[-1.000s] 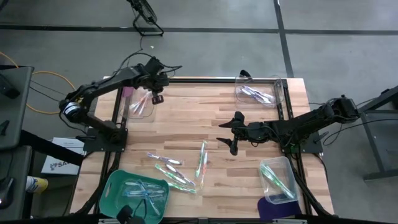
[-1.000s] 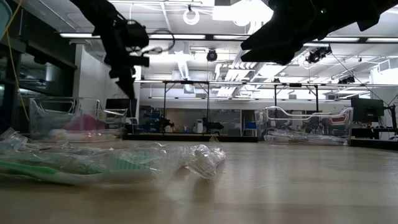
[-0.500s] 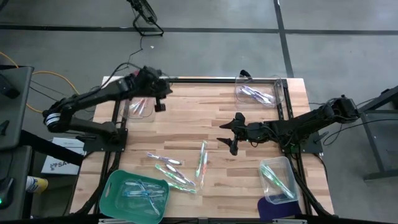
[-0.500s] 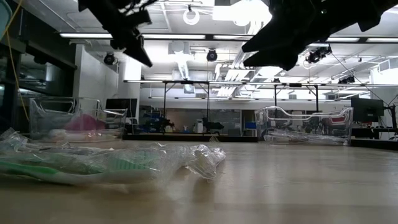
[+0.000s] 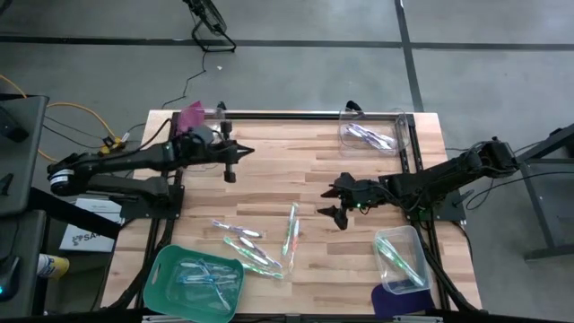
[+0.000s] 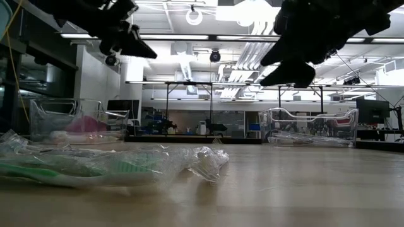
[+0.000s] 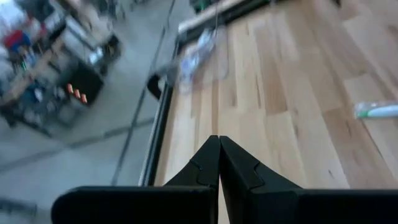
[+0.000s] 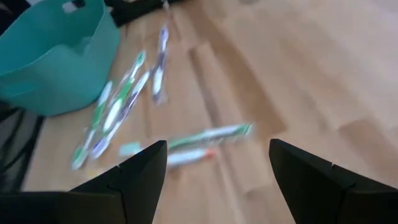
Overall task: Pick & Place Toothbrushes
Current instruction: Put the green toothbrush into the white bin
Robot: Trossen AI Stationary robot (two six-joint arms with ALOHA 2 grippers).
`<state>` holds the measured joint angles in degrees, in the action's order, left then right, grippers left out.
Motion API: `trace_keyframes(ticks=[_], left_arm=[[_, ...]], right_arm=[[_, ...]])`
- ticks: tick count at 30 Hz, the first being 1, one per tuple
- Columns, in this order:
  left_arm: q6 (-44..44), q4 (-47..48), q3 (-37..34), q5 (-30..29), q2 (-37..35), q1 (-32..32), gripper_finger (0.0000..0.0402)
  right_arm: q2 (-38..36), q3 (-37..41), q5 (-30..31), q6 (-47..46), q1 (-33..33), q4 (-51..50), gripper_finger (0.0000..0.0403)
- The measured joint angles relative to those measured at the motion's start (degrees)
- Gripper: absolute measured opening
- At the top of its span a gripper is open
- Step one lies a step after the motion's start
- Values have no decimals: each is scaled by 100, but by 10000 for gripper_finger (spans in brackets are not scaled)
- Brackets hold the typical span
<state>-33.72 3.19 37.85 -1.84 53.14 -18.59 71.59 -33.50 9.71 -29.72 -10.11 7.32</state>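
Observation:
Several wrapped toothbrushes (image 5: 256, 242) lie flat on the wooden table near its front; the right wrist view shows them as toothbrushes (image 8: 208, 138) just ahead of the fingers. More lie in the teal bin (image 5: 170, 269) and in two clear containers on the right. My right gripper (image 5: 335, 203) hangs open above the table's middle, right of the loose toothbrushes, with nothing between its fingers (image 8: 140, 171). My left gripper (image 5: 240, 152) is shut and empty, held high over the far left part of the table and pointing toward the right edge; the left gripper (image 7: 219, 163) shows its fingers pressed together.
A clear container (image 5: 372, 135) stands at the far right and another clear container (image 5: 401, 256) at the near right, beside a purple object (image 5: 395, 301). A third clear container (image 6: 69, 123) with something pink stands at the far left. Bare wood lies between the arms.
My left gripper, shut throughout, has tipped up from pointing down over the far-left container to nearly level, while its arm has drawn back toward the table's left edge. My right gripper has rolled at the wrist and stayed open. The toothbrushes have not moved.

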Motion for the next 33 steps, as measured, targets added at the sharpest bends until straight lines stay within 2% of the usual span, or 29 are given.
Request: trace_keyframes(ticks=[5,10,13,16,21,24,27,30,33], left_arm=[[-337,-467,-332,446,-489,-11,3],[-507,-760,-640,693,-908,-11,3],[-503,-788,-710,760,-1115,-11,3],[-486,-781,-781,762,-1317,-11,3],[-485,-755,-920,764,-1559,-11,3],[-480,-705,-1004,766,-1713,-11,3],[-477,-555,-1032,765,-1842,-15,3],[-465,-477,-1039,768,-1957,-13,3],[-391,-412,-1039,768,-2011,-13,3]], right_arm=[[0,0,-736,-369,-2,-274,275],[0,-5,-979,-26,-3,-226,275],[10,-157,-846,508,-76,-227,275],[168,-463,-459,1327,-211,-180,275],[796,-1024,-46,3136,-338,-177,275],[1235,-1274,87,3832,-284,-185,275],[1591,-1542,-23,4063,-118,-257,275],[1892,-1950,-405,4098,78,-654,275],[2207,-2574,-515,3657,276,-1426,275]])
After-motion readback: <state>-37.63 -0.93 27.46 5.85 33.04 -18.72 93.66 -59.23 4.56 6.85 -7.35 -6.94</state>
